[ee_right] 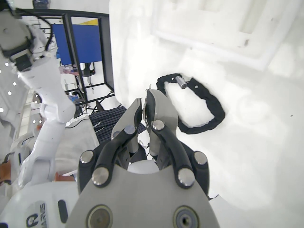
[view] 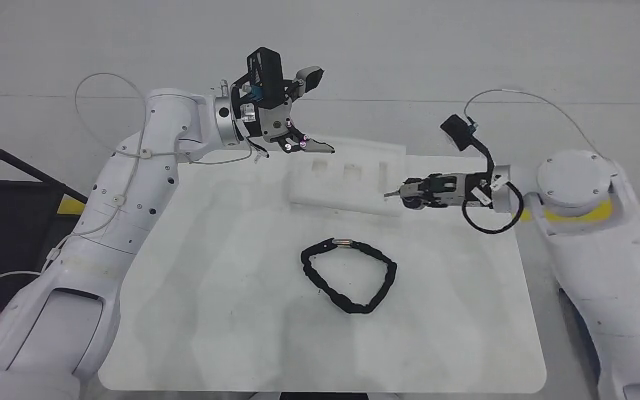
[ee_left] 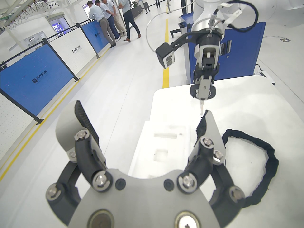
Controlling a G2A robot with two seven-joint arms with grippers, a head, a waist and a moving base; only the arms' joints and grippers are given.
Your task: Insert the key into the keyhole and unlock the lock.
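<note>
Right gripper (ee_right: 144, 100) pinches the thin key (ee_left: 201, 107) near the foam tray (view: 340, 190), left gripper (ee_left: 142, 111) gapes empty, and I judge the floppy chain lock (ee_right: 218, 107) on the table (view: 200, 300) best held at its stiff metal barrel (ee_right: 181, 83).

Right end effector (ee_right: 144, 98) fingers pinched together; chain lock (ee_right: 219, 112) near.

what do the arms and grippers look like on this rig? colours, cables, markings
Left arm and right arm: glossy white rounded shells; yellow band at the right arm's base. Left gripper and right gripper: grey plate, black linkages, silver screws, grey fingers with black ribbed pads. Black camera on a bracket at each wrist, thin grey cable looping off.
</note>
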